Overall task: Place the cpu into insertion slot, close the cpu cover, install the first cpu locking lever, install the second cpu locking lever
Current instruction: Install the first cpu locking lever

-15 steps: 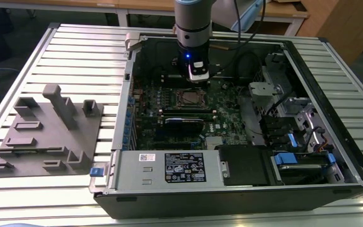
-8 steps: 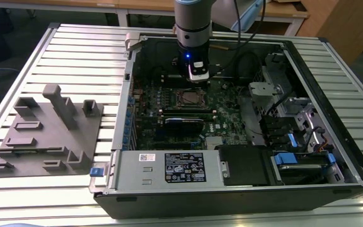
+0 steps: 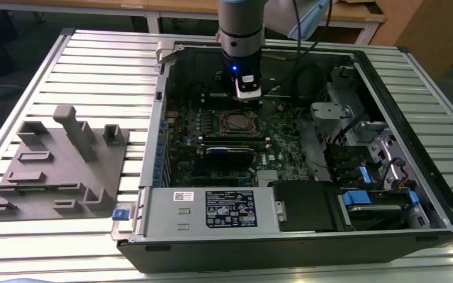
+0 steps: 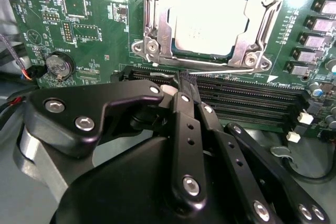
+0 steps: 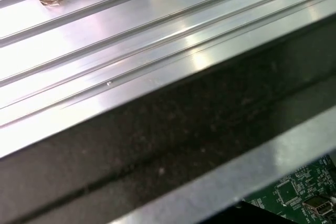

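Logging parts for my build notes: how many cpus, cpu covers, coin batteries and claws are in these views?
cpu: 1
cpu cover: 1
coin battery: 1
claw: 1
Total: 4

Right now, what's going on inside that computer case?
The arm's gripper hangs inside the open computer case, just beside the socket on the green board. The chip already sits in the socket with the metal cover frame down over it. A thin lever wire runs along the socket's edge at the fingertips.
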`<state>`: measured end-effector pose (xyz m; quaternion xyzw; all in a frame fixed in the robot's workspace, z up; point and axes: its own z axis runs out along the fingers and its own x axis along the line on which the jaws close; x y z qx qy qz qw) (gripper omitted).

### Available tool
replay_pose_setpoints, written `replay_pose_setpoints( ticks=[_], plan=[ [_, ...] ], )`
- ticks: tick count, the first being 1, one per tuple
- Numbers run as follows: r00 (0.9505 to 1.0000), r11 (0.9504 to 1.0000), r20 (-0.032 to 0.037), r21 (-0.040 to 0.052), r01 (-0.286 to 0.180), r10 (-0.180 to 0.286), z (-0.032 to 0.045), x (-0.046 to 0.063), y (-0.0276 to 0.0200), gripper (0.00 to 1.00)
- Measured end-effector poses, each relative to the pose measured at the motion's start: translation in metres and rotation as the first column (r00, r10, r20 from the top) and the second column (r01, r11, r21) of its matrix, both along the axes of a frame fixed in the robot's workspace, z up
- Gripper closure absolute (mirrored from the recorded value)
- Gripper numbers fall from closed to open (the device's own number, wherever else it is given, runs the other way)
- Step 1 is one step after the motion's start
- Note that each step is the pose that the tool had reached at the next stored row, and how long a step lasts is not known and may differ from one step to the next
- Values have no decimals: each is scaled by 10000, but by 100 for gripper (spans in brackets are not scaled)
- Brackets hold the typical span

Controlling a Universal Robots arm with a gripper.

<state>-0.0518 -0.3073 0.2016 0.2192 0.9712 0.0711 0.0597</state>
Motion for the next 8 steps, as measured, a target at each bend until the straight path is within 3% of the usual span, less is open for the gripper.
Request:
replay_pose_setpoints(
  ticks=[8],
  plan=[
    [9999, 10000, 122, -9, 1, -1, -4, -2, 0, 90]
  ],
)
